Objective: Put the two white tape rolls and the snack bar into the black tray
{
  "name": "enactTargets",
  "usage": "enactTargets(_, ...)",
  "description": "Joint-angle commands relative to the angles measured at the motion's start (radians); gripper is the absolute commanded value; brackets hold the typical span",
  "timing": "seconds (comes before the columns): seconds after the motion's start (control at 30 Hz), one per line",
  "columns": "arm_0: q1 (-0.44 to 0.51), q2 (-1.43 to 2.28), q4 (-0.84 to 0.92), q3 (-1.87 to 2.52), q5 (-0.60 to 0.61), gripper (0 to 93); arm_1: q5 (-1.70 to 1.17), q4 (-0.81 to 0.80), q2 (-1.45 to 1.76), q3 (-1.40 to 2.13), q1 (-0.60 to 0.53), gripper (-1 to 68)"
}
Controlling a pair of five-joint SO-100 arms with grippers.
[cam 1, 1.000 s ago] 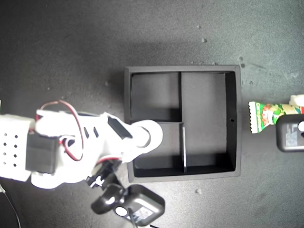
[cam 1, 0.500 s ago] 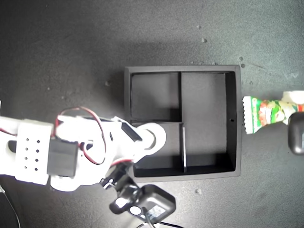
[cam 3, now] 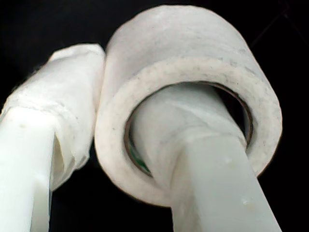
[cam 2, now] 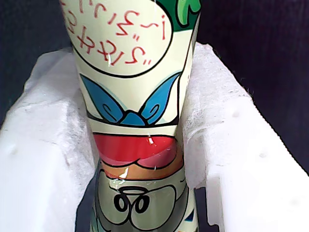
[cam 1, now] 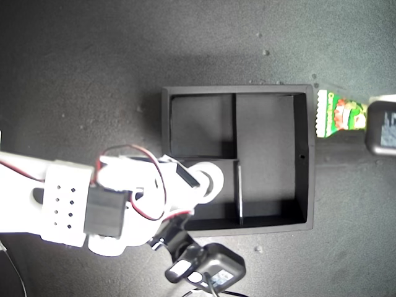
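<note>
**Q:** So what's actually in the black tray (cam 1: 309,154) at this point?

**A:** Nothing resting on its floor as far as I can see. In the exterior view it sits a bit right of centre on the dark desk (cam 1: 93,62). Three compartments: a small one at upper left, a small one at lower left, and a long one down the right side. The upper-left and the long one show bare black bottoms. The lower-left one is partly covered by the arm, so I can't tell about the hidden part.

**Q:** Where's the tape then?

**A:** One white tape roll (cam 3: 193,72) is on my second gripper (cam 3: 104,125). The second wrist view shows one jaw poked through the roll's hole and the other pressed on its outer wall, so the jaws are clenched on the ring. In the exterior view that roll (cam 1: 208,179) is over the lower-left compartment, at the tip of the white arm coming in from the frame's lower left. Whether it touches the tray floor, I can't tell. I only see this one roll.

**Q:** And the snack bar?

**A:** The snack bar (cam 2: 137,96) is pinched between the padded jaws of my first gripper (cam 2: 140,159), wrapper squeezed on both sides. In the exterior view the snack bar (cam 1: 337,114) is outside the tray, just beside its upper-right corner, crimped end near the rim.
</note>
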Motion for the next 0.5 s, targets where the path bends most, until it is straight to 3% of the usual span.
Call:
enactTargets(0.0,0.011,0.005,0.003,-0.055,0.002,0.6,-0.660,-0.029,0.008,-0.091,-0.069,7.7)
enactTargets(0.3,0.009,0.002,0.009,-0.058,-0.005,0.8,-1.146,-0.060,0.006,-0.153,-0.275,8.2)
enactTargets(0.47,0.011,-0.002,0.009,-0.057,-0.009,0.8,-1.170,-0.115,0.006,-0.124,-0.253,7.1)
